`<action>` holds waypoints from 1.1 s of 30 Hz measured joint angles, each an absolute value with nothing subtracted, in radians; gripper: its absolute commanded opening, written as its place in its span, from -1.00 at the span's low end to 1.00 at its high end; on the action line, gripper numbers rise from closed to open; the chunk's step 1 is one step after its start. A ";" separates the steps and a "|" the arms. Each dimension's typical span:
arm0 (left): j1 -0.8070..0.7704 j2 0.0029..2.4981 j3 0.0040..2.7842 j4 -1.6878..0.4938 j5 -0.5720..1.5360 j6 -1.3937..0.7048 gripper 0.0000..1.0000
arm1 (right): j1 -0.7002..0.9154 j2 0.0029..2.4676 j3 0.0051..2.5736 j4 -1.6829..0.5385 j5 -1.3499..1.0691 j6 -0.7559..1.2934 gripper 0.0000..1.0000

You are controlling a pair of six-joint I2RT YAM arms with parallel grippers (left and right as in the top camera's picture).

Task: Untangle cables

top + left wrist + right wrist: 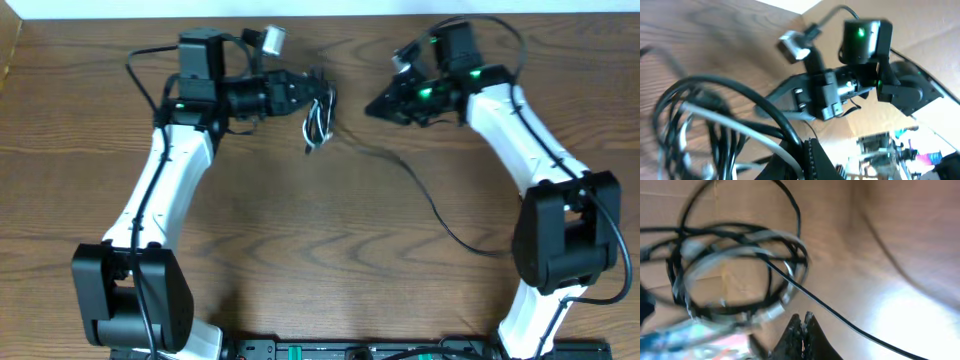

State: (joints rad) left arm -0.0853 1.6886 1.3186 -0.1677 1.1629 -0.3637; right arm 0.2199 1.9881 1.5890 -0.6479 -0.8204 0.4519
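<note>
A tangled bundle of thin black and white cables (319,122) hangs from my left gripper (312,92), which is shut on it high above the table. In the left wrist view the cables (705,125) loop beside the toothed finger of the left gripper (812,157). One black cable (440,215) trails from the bundle across the table to the right. My right gripper (374,108) is shut and empty, just right of the bundle. In the right wrist view its closed fingertips (803,321) sit below the blurred bundle (735,270), and the black cable (840,321) passes beside them.
The wooden table (300,250) has its far edge close behind both grippers. The right arm's wrist (860,60) faces the left gripper at close range. The two arm bases (130,300) (565,240) stand at the near corners.
</note>
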 measured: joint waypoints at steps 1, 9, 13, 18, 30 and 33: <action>-0.076 1.689 1.319 -0.167 1.161 -0.376 -0.85 | 0.206 1.988 1.589 -0.641 -0.840 0.412 -0.66; -0.071 1.689 1.319 -0.166 1.153 -0.618 -0.85 | 0.196 1.988 1.589 -0.546 -0.997 0.147 0.10; -0.071 1.689 1.319 -0.147 1.166 -0.767 -0.85 | 0.230 1.988 1.589 -0.513 -1.005 0.069 0.14; -0.071 1.689 1.319 -0.055 1.220 -0.927 -0.85 | 0.275 1.990 1.589 -0.511 -0.996 -0.012 0.26; -0.097 1.689 1.319 0.067 1.304 -1.154 -0.85 | 0.381 1.996 1.589 -0.411 -0.789 -0.088 0.29; -0.100 1.689 1.319 0.069 1.319 -1.171 -0.85 | 0.402 1.999 1.589 -0.374 -0.695 -0.072 -0.27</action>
State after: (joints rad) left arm -0.1001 1.6886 1.3186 0.0692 1.3190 -1.1706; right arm 0.4023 1.9991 1.5890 -0.3737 -0.6952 -0.0715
